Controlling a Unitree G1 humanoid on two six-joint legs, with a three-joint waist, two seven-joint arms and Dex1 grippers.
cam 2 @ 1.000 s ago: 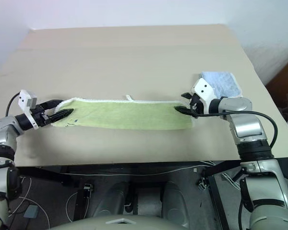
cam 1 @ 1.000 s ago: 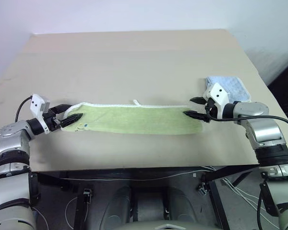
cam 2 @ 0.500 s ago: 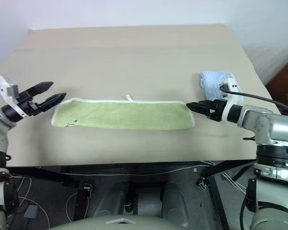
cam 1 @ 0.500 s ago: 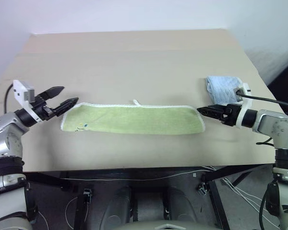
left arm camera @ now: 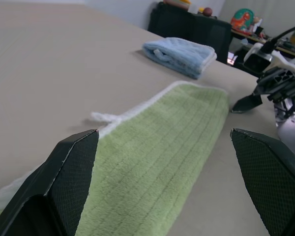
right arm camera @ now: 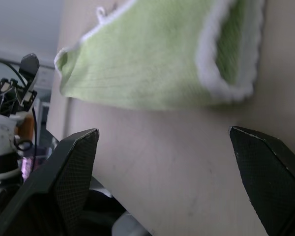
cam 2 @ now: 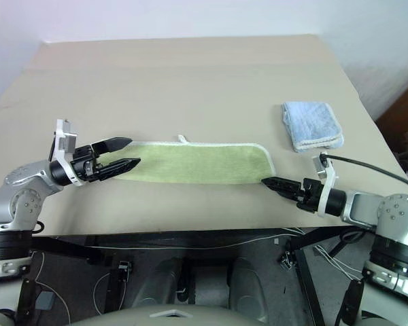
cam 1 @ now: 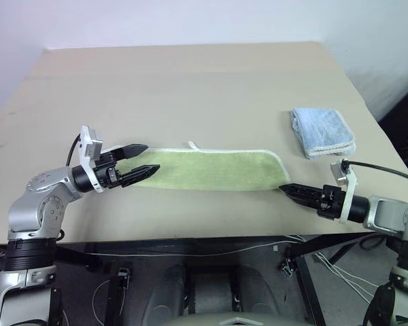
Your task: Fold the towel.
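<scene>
Green towel (cam 1: 214, 169) flat, its left end hidden behind left gripper (cam 1: 140, 161), fingers apart, right gripper (cam 1: 289, 189) fingers apart

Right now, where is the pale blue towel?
In the head views the blue towel lies folded on the table's right side, beyond and apart from the green towel's right end.

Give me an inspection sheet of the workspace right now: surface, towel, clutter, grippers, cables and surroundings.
Surface: beige table, bare apart from two cloths.
Job's things: green towel lies flat in a long folded strip, white loop on its far edge.
Clutter: folded blue towel at the right side, apart from the green one.
Grippers: left gripper open over the towel's left end; right gripper open, just off its right end; neither holds anything.
Cables: black cable on the right wrist; wires under the table's front edge.
Surroundings: white wall behind.
</scene>
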